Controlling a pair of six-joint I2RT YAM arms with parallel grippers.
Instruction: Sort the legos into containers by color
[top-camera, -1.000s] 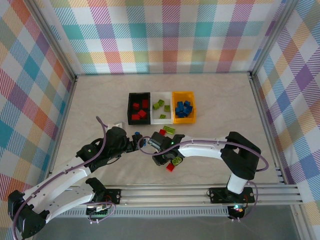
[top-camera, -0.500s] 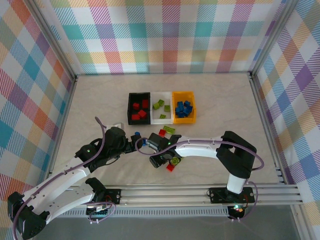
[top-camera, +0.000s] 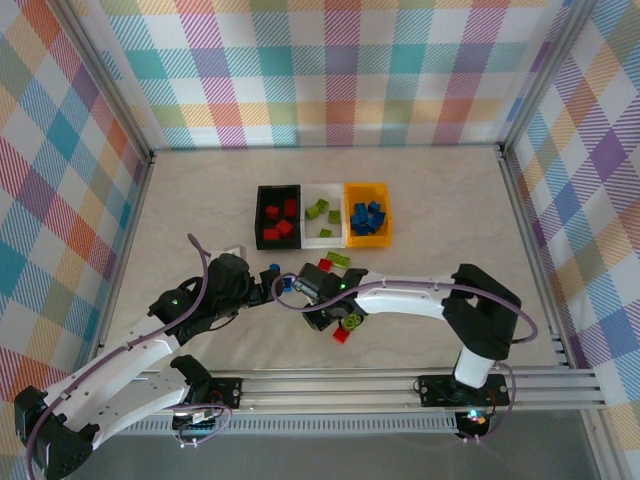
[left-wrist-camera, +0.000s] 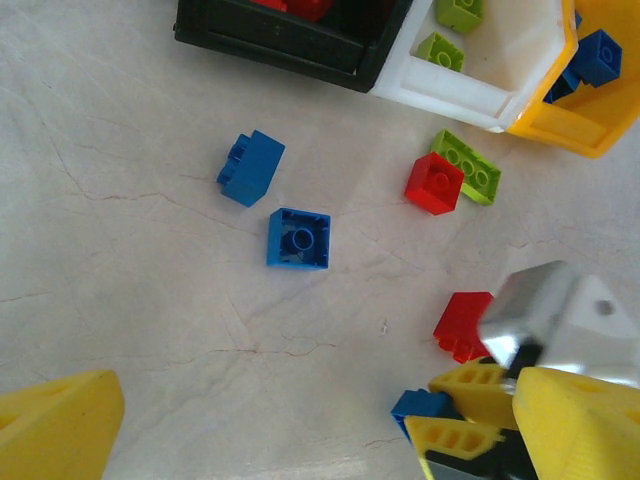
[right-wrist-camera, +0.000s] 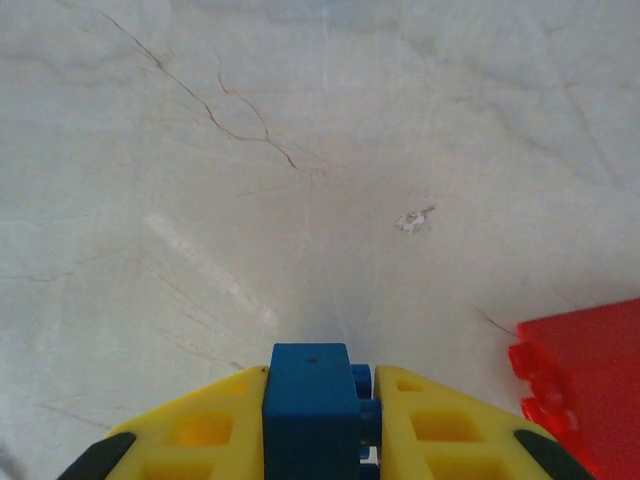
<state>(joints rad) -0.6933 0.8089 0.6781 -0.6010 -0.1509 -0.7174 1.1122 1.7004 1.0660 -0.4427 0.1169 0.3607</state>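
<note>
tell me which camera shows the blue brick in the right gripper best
Right wrist: the blue brick sits close up, clamped in the right gripper. The left wrist view catches one blue corner beside those yellow fingers; from the top camera it is too small to tell.

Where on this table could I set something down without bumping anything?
Bare tabletop lies left of the black bin, right of the orange-yellow bin, and behind the bins toward the back wall. Crowded: the strip in front of the bins, with loose bricks, the left gripper and right gripper.
</note>
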